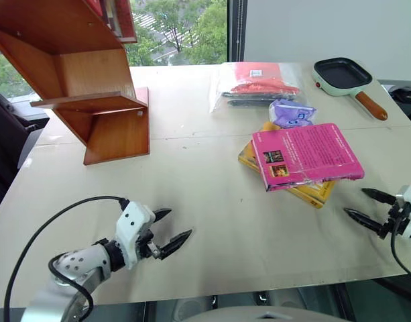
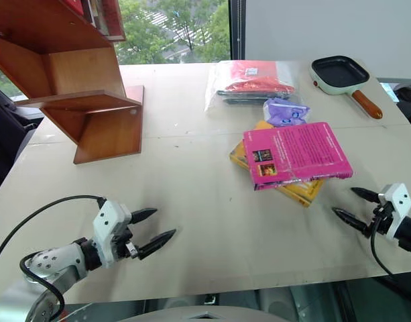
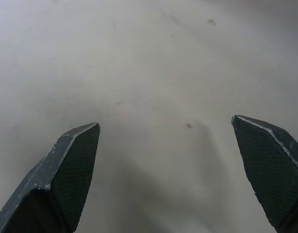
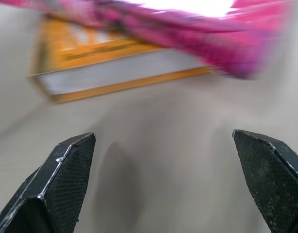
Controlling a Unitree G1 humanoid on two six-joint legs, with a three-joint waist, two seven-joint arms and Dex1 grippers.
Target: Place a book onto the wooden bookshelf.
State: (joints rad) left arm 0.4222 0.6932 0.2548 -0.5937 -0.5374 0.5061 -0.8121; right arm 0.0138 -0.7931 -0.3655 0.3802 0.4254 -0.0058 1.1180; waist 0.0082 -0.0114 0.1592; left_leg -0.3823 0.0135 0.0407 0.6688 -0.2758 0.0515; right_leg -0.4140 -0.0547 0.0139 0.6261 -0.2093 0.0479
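The pink book (image 1: 306,155) lies flat on top of a yellow book (image 1: 312,191) at the table's right middle. The wooden bookshelf (image 1: 91,87) stands at the far left, its slanted boards rising out of the picture. My left gripper (image 1: 171,231) hovers open over bare table near the front left, far from the book. My right gripper (image 1: 359,204) stands open at the front right, a short way in front of the two books and pointing toward them. In the right wrist view the pink book (image 4: 226,39) overhangs the yellow book (image 4: 114,68) ahead of my open fingers (image 4: 66,170).
A clear bag with red contents (image 1: 255,84) and a small purple packet (image 1: 291,113) lie behind the books. A green pan with a wooden handle (image 1: 346,77) sits at the far right corner. The table's front edge (image 1: 259,285) runs close to both grippers.
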